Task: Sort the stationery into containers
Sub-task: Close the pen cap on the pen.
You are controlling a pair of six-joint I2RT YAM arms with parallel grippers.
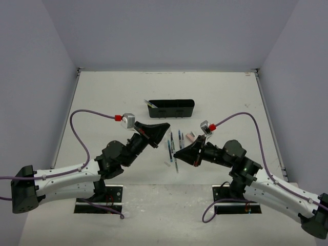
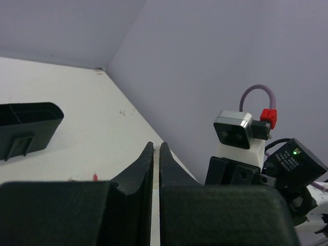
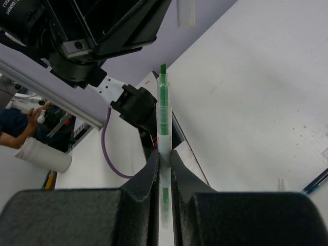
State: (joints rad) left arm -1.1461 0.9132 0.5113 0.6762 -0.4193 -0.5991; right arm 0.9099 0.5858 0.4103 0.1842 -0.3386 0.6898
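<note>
The black tray (image 1: pixel 170 109) stands at mid-table with one pen (image 1: pixel 150 104) leaning in its left end; the left wrist view shows the tray (image 2: pixel 28 125) at far left. Several pens (image 1: pixel 179 139) and a pinkish eraser (image 1: pixel 190 137) lie on the table in front of it. My left gripper (image 1: pixel 165 127) hovers just short of the tray, shut on a small, flat clear piece (image 2: pixel 156 150) whose end peeks out past the tips. My right gripper (image 1: pixel 178 154) hangs over the loose pens, shut on a green-and-clear pen (image 3: pixel 163 110) that sticks out beyond its fingers.
White walls close the table at the back and both sides. Both arm base plates (image 1: pixel 98 199) sit at the near edge. A blue pen (image 3: pixel 318 180) and a small clear cap (image 3: pixel 280 183) lie on the table below the right gripper. The two grippers are close together.
</note>
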